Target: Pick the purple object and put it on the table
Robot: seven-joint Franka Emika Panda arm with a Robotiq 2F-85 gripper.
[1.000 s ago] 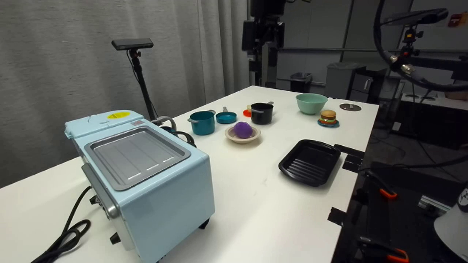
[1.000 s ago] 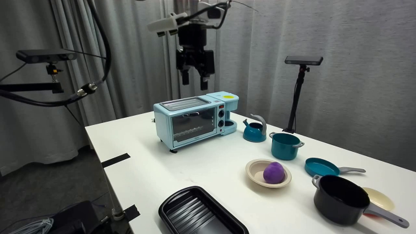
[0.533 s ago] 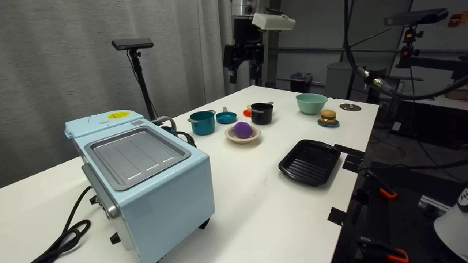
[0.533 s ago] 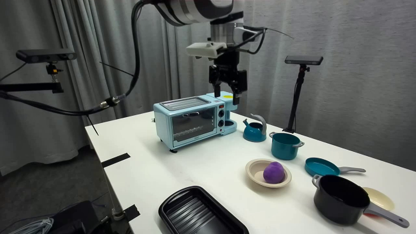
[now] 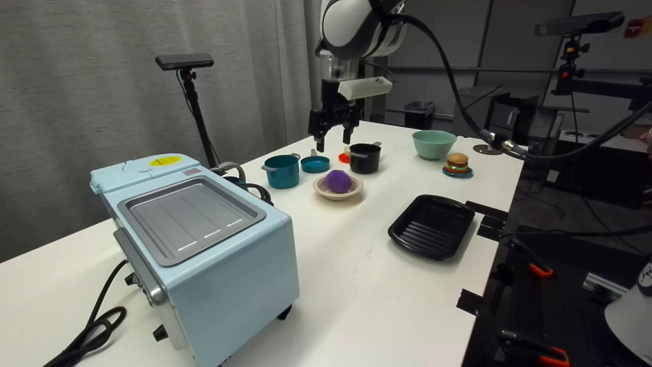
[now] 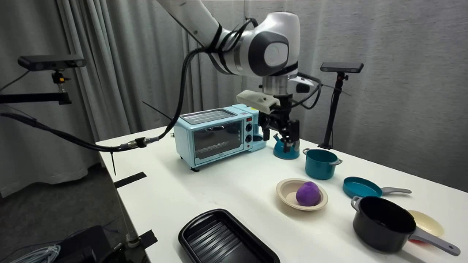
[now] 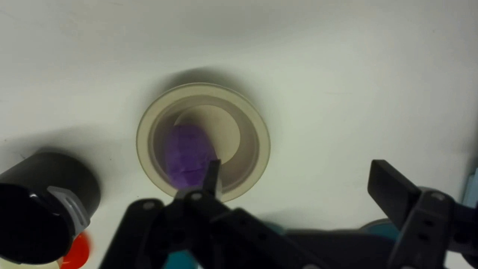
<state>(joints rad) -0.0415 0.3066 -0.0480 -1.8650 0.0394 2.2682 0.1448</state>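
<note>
The purple object (image 5: 338,181) is small and rounded and lies in a cream bowl (image 5: 321,192) on the white table (image 5: 351,285). The same purple object (image 6: 308,194) shows in its bowl (image 6: 284,193) in an exterior view. My gripper (image 5: 333,141) is open and empty, in the air above the table; it also shows in an exterior view (image 6: 277,142). In the wrist view the gripper (image 7: 296,168) has its fingers wide apart. There the purple object (image 7: 188,153) lies left of the gap, and the left finger covers a small part of it and of the bowl rim (image 7: 263,142).
A black pot (image 5: 364,159), a teal pan (image 5: 315,164) and a teal pot (image 5: 283,173) stand near the bowl. A teal kettle (image 6: 287,152) and a light blue toaster oven (image 6: 219,144) stand beyond. A black tray (image 5: 433,229), green bowl (image 5: 433,145) and toy burger (image 5: 457,164) also stand there.
My gripper has come down and moved across towards the bowl, with its jaws still apart. The purple object and the bowl have not moved.
</note>
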